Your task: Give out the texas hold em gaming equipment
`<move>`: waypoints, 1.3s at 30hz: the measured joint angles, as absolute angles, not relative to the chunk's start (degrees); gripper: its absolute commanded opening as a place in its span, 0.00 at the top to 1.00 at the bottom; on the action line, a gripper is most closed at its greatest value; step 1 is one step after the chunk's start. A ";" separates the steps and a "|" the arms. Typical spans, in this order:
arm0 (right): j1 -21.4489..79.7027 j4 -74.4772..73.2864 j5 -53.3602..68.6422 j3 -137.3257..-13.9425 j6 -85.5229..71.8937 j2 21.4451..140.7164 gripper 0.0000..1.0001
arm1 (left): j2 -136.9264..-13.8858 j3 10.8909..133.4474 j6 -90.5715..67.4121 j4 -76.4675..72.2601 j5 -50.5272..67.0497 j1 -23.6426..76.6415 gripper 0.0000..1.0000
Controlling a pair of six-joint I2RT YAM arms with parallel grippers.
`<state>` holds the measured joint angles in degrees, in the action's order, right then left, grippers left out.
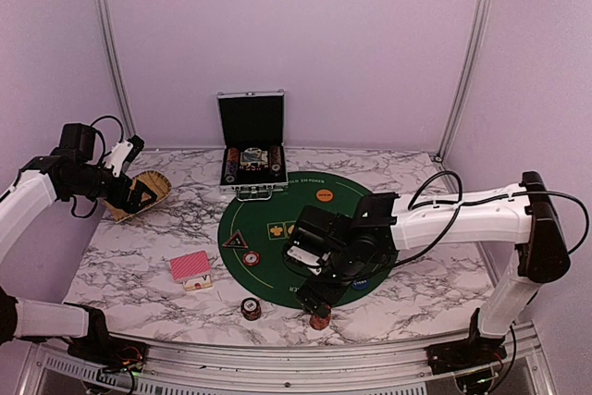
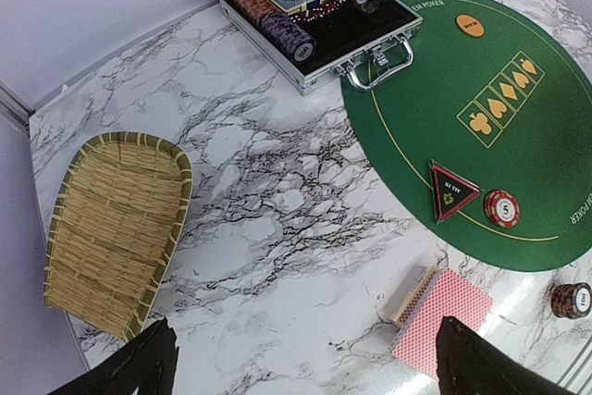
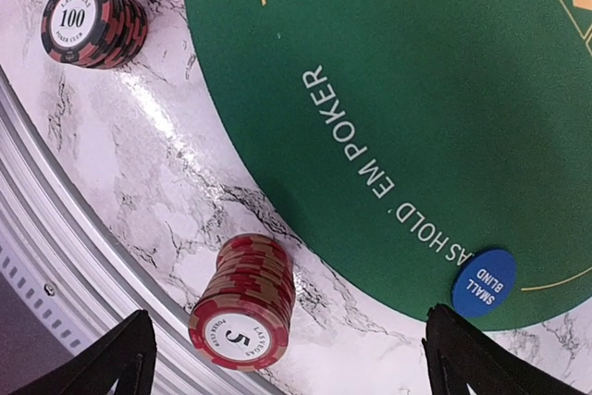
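A red stack of "5" chips [image 3: 242, 316] stands on the marble just off the green poker mat [image 3: 416, 90]. My right gripper [image 3: 296, 372] hovers above it, open and empty, with its fingers wide either side. A dark "100" chip stack [image 3: 92, 23] stands to the left and a blue small-blind disc [image 3: 483, 281] lies on the mat. The red-backed cards [image 2: 442, 319], the black triangular marker [image 2: 451, 190], a single chip [image 2: 501, 208] and the orange disc [image 2: 470, 25] show in the left wrist view. My left gripper [image 2: 310, 376] is open and empty, high over the marble.
The woven tan tray [image 1: 139, 193] lies at the far left under my left gripper [image 1: 134, 193]. The open silver-edged case [image 1: 251, 150] with more chips stands at the back centre. A card box [image 2: 413, 295] lies beside the cards. The table's metal front rail [image 1: 277, 351] runs close to the red stack [image 1: 320, 321].
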<state>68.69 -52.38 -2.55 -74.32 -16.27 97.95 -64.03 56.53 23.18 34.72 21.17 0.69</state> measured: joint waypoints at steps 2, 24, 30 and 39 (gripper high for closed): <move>68.82 -51.96 -1.58 -73.84 -16.27 97.95 0.01 | -64.03 56.53 23.18 34.74 21.15 0.69 0.01; 69.54 -48.62 1.85 -70.02 -16.14 99.13 0.21 | -64.03 56.53 23.20 34.81 21.10 0.69 0.01; 69.54 -47.70 1.85 -69.93 -16.23 99.44 0.26 | -64.03 56.53 23.22 34.83 20.99 0.69 0.01; 69.54 -47.00 1.80 -69.28 -16.27 99.48 0.35 | -64.03 56.53 23.24 34.85 20.99 0.69 0.01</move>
<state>69.54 -47.00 1.80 -69.28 -16.27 99.48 -64.03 56.53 23.24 34.85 20.99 0.69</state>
